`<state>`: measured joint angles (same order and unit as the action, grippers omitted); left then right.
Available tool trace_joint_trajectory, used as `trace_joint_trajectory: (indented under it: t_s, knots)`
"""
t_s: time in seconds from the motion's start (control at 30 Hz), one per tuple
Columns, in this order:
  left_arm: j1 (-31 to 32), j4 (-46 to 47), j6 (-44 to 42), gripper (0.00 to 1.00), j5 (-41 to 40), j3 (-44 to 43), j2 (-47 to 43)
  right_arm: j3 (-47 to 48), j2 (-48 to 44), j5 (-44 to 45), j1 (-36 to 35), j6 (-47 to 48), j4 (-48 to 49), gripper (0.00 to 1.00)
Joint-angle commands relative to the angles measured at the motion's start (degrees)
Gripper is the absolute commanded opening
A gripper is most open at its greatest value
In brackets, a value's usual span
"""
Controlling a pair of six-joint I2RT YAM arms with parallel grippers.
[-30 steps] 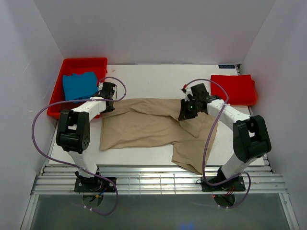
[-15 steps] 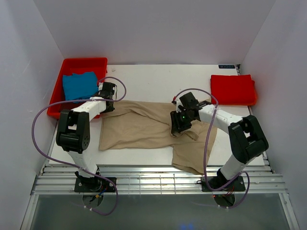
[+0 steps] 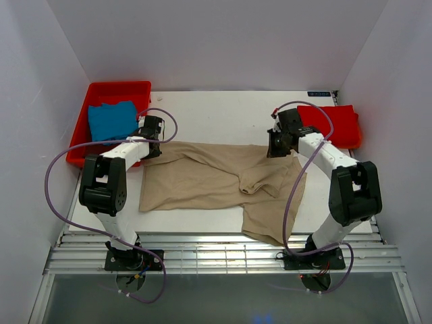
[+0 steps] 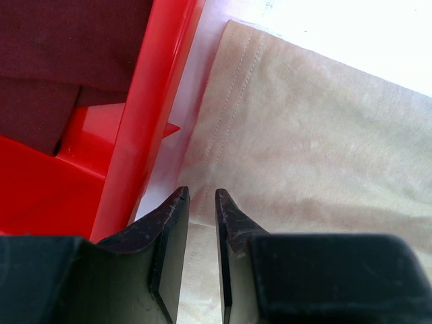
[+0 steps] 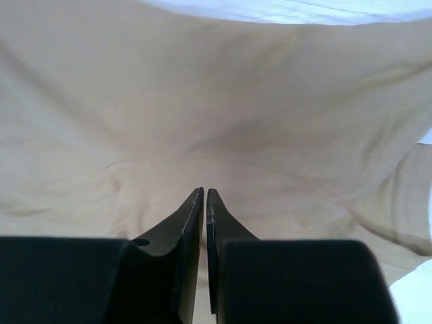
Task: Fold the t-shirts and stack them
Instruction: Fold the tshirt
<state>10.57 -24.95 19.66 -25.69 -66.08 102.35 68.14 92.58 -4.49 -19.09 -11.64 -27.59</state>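
Okay, tan t-shirt (image 3: 202, 179) spread on table (image 3: 216, 108); right gripper (image 5: 204, 192) pressed together, empty above its upper right part; left gripper (image 4: 201, 196) slightly parted over the shirt's left end, beside red tray (image 3: 94, 94).

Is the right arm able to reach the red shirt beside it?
Probably yes: the red shirt lies just beside the right arm with nothing between, though its claw looks shut empty above the tan shirt.

1 spread t-shirt (image 3: 202, 181) is lying across the middle of the tabletop (image 3: 216, 115). A folded t-shirt (image 3: 111, 120) is sitting in the tray (image 3: 118, 86) at far left; another folded t-shirt (image 3: 331, 127) is resting at far right.
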Motion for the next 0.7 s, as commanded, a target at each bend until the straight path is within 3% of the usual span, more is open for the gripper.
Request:
trace_joint_trajectory:
  t_s: [0.0,0.2,0.67]
  knots:
    - [-0.3,1.2,1.4,0.32,1.2,-0.2,-1.7,1.6,4.7,1.2,3.0,0.3,2.3,0.11]
    - [-0.4,3.6,1.7,0.2,3.9,0.3,-0.7,4.8,11.4,0.6,6.6,1.3,5.6,0.1]
    - [-0.4,3.0,3.0,0.17,3.1,5.8,4.9,9.1,20.4,9.3,9.2,2.6,0.5,0.09]
